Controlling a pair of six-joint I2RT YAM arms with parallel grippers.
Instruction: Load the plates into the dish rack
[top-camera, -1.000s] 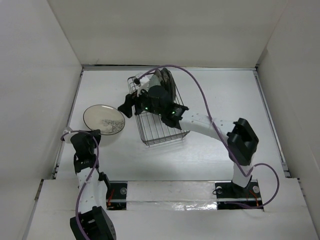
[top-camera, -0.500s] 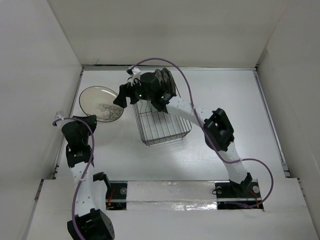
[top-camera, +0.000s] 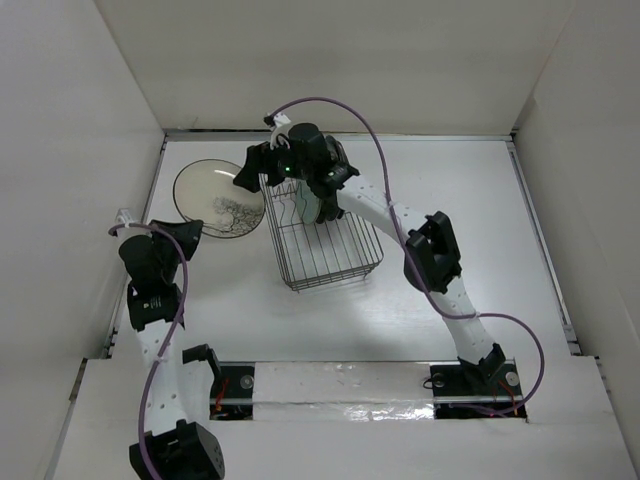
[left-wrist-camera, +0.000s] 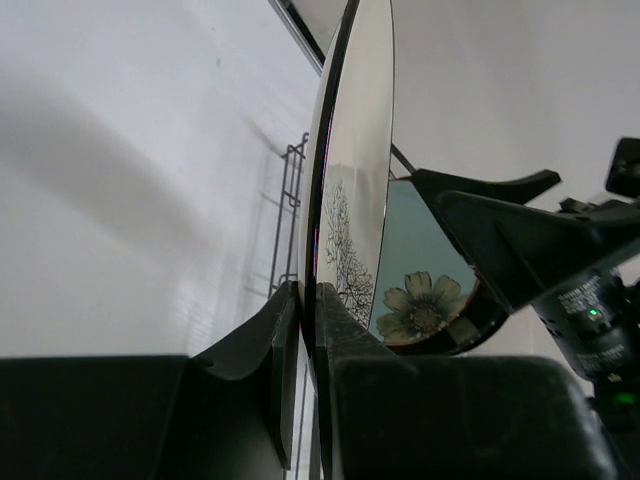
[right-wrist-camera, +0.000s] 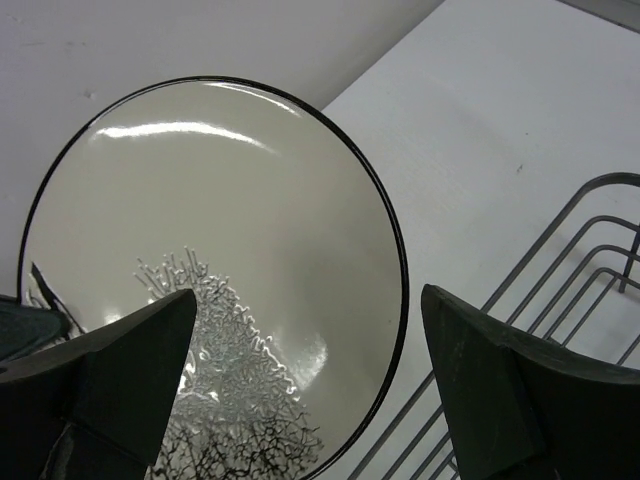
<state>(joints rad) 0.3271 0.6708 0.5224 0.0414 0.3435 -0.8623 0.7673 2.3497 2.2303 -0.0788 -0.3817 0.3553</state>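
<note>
My left gripper (top-camera: 186, 233) is shut on the near rim of the cream plate with the tree drawing (top-camera: 220, 194) and holds it tilted just left of the dish rack (top-camera: 330, 250). In the left wrist view my fingers (left-wrist-camera: 340, 320) clamp the plate's edge (left-wrist-camera: 352, 170). My right gripper (top-camera: 253, 170) is open over the plate's right side, at the rack's far left corner. In the right wrist view the plate (right-wrist-camera: 230, 250) lies between my spread fingers (right-wrist-camera: 130, 370). Other plates stand at the rack's far end (top-camera: 335, 165), partly hidden by my right arm. A flower-patterned plate (left-wrist-camera: 425, 300) shows behind.
White walls close in the table on the left (top-camera: 100, 150), back and right. The rack's wire rim (right-wrist-camera: 560, 250) runs just right of the held plate. The near half of the rack holds only bare wire. The arm bases sit at the near edge (top-camera: 360, 385).
My left gripper has lifted the tree plate higher and slightly away from me. My right gripper has swung back to the rack's far left corner, over the plate.
</note>
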